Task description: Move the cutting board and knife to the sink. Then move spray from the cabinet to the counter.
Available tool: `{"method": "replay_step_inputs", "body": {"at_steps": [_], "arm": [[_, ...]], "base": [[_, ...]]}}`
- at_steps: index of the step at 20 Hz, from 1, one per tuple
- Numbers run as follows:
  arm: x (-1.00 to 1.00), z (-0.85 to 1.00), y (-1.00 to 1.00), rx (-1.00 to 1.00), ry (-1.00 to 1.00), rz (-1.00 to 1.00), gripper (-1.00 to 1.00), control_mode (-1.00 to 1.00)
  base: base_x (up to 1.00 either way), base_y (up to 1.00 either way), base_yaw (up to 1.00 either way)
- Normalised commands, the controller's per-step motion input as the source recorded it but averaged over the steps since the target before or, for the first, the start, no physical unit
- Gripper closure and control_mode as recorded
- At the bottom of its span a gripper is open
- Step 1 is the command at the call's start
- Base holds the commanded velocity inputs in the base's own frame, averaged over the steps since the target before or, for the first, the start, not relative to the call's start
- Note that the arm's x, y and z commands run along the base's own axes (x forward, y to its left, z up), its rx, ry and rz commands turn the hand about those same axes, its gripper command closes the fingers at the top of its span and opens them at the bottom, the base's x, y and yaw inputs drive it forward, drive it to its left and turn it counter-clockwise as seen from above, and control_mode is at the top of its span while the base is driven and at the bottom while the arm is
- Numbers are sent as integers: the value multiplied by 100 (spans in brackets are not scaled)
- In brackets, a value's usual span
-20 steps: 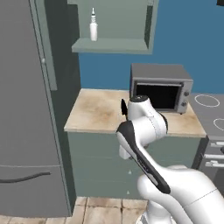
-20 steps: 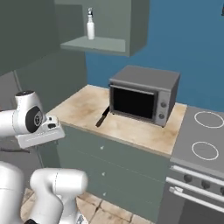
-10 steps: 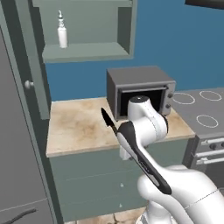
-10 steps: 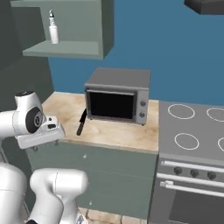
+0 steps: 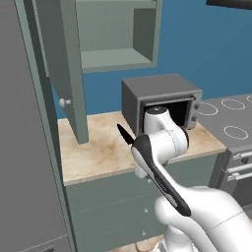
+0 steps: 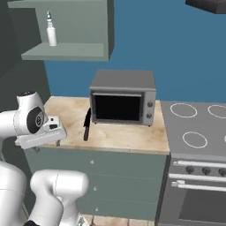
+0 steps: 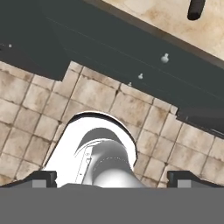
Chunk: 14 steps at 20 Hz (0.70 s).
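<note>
One open cabinet (image 6: 66, 31) at ten o'clock shelves the spray (image 6: 51, 30); below, my surface (image 6: 119, 134) carries the knife (image 6: 86, 125). My pincer (image 7: 112, 178) gapes fully, empty. Next, I judge: reaching for the knife.

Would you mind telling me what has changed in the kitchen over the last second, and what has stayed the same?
The base has driven, so both base views have slid sideways along the counter: the fridge has left the right base view and the stove has come further in. Nothing was taken hold of or let go. The knife still lies on the counter beside the oven, the spray still stands on the cabinet shelf, and the arm stays folded.
</note>
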Motion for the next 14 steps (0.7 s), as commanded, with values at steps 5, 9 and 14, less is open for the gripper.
{"method": "replay_step_inputs", "body": {"at_steps": [5,9,14], "arm": [[0,0,0,0,0,0,-100,100],[0,0,0,0,0,0,-100,100],[0,0,0,0,0,0,-100,100]], "base": [[55,21,-9],[31,8,0],[47,5,0]]}}
